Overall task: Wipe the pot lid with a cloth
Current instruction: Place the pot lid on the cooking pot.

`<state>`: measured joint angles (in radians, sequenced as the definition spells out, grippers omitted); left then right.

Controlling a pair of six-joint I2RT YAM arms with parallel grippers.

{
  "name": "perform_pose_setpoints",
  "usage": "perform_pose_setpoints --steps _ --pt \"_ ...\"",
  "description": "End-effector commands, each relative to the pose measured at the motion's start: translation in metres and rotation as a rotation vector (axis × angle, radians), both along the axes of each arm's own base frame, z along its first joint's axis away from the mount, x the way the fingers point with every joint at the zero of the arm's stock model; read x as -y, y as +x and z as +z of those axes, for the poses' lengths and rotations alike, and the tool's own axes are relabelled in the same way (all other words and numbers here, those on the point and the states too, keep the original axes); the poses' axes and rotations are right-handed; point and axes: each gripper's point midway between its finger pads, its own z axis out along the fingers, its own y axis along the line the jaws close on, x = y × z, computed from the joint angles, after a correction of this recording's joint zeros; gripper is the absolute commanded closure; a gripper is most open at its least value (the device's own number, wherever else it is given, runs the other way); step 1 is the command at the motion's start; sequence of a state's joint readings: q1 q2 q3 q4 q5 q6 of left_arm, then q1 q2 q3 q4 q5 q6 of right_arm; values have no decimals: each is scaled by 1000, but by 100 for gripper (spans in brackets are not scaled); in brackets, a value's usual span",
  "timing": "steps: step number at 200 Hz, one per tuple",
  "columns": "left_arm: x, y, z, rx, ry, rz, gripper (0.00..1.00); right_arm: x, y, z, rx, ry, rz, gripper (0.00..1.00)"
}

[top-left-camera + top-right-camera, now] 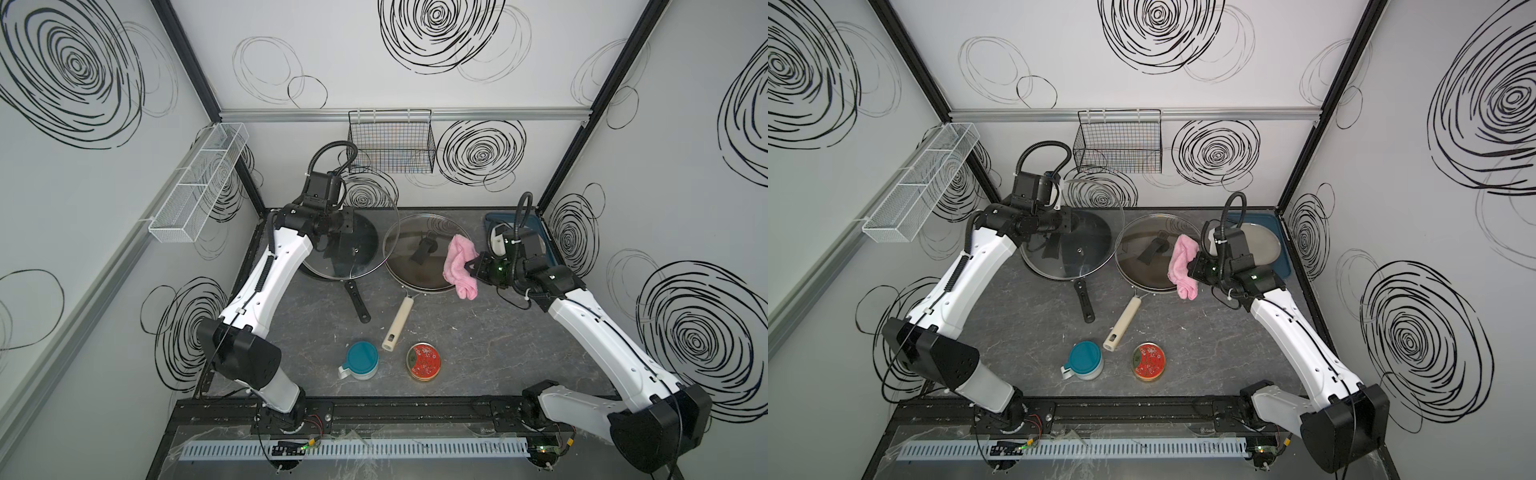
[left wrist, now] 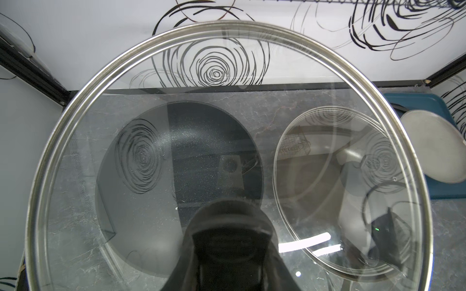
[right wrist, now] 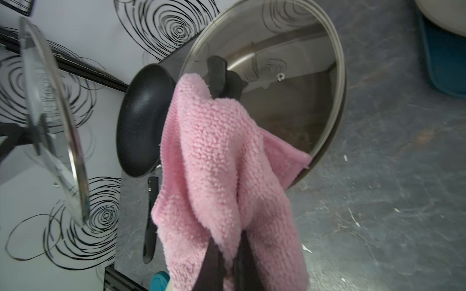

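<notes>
Holdings on grey marbled table (image 1: 478, 353). Left gripper (image 1: 347, 224): clamped on the knob of lid (image 1: 370, 259), a large glass disc with steel rim, held clear of the table and tilted above black pan (image 1: 358, 301). In the left wrist view this lid fills the frame, with pan and table seen through the glass. Right gripper (image 1: 471, 266): jaws closed on cloth (image 1: 459, 268), pink terry, bunched, hanging from the fingers (image 3: 209, 267) in loose folds. The cloth is well apart from the held lid. In both top views it overlaps the right rim of second lid (image 1: 415, 257); whether the two touch cannot be told. Second lid: glass, steel rim, black knob, lying flat on steel pan (image 1: 397, 324), whose cream handle points toward the near edge. Black pan: at back left of the table, its handle also pointing to the near edge, close beside the cream one. Cup (image 1: 361, 360): teal cap, standing upright near the front. Tin (image 1: 423, 361): round, red patterned top, just beside the cup on its right. Tray (image 1: 1283, 257): blue, in the back right corner behind the right arm, bearing grey plate (image 1: 1260, 243). Wire basket (image 1: 390, 145): black, hung on the back wall rail. Mesh basket (image 1: 199, 183): white, long, hung on the left wall.
</notes>
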<state>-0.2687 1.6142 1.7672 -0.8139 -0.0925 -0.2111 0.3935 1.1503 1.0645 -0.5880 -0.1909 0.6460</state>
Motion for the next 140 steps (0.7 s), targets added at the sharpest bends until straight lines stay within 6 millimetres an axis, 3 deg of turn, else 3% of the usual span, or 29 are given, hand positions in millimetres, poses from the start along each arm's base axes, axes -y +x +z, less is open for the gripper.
perform_pose_setpoints --steps 1,61,140 --pt "-5 27 46 191 -32 12 100 20 -15 -33 -69 -93 -43 100" --pt "-31 54 1 94 40 74 100 36 -40 -102 -229 -164 -119 100" --pt "-45 89 -38 -8 143 114 100 34 -61 -161 -371 -270 -111 100"
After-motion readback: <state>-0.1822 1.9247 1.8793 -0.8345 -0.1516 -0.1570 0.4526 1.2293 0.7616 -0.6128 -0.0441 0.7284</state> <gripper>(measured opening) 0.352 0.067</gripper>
